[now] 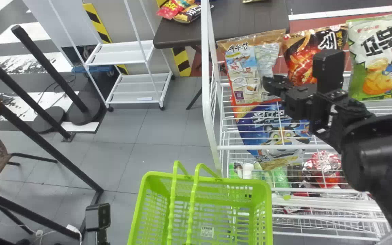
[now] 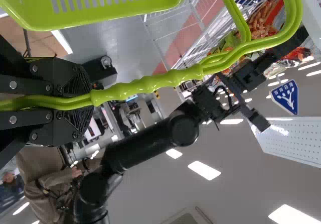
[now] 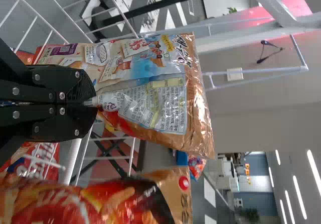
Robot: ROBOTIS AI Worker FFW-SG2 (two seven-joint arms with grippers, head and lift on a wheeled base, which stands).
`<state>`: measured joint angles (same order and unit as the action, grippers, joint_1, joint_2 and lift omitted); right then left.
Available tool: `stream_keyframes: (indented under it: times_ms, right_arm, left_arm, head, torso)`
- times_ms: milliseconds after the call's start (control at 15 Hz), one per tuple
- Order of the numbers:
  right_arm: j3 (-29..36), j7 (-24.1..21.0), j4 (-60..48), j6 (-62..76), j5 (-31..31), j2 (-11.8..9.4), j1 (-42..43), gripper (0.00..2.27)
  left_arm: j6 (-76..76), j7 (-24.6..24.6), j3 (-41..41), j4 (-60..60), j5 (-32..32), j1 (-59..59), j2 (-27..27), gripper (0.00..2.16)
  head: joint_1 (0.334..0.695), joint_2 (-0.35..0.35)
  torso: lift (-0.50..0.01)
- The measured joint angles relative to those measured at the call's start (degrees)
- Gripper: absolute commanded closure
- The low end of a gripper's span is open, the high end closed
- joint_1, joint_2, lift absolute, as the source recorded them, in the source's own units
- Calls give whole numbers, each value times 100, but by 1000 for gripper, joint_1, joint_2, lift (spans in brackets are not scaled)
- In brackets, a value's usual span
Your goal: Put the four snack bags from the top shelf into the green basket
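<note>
- Right claw (image 1: 273, 85): clamped on one bag (image 1: 239, 69), at the top shelf.
- Two bags beside it: red (image 1: 301, 61), green (image 1: 376, 64).
- One blue bag (image 1: 272, 136) lower.
- Left claw (image 1: 98, 217): clamped on one basket's (image 1: 264, 204) two handles (image 1: 192, 204).

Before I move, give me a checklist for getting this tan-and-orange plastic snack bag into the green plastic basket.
1. Right gripper shut on the snack bag: ok.
2. Left gripper shut on the basket's ridged green handles: ok.
3. Bag above the basket: not ok, it is at the white wire rack.
4. Bag's bottom edge free of the rack: cannot tell.
5. Room inside the basket: ok, no bags in the visible part.
</note>
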<state>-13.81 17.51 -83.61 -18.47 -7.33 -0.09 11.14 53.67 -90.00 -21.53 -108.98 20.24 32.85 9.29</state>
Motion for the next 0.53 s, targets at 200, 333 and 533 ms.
stream_keyframes:
  times_ms: [200,333,533]
  right_arm:
    - [564,49,-1506,-478,37,0,-1050,2256]
    - [752,62,-2458,-799,-44,0,-1793,2256]
    - [989,147,-3750,-1259,-178,0,-2991,2256]
  left_arm:
    - [94,0,0,44,-29,-145,14,2145]
    - [212,0,14,51,-62,-253,13,2145]
    - [352,0,45,39,-99,-373,-9,2145]
  head:
    - [695,176]
    - [695,152]
    - [695,136]
  torso:
    - [0]
    - [0]
    - [0]
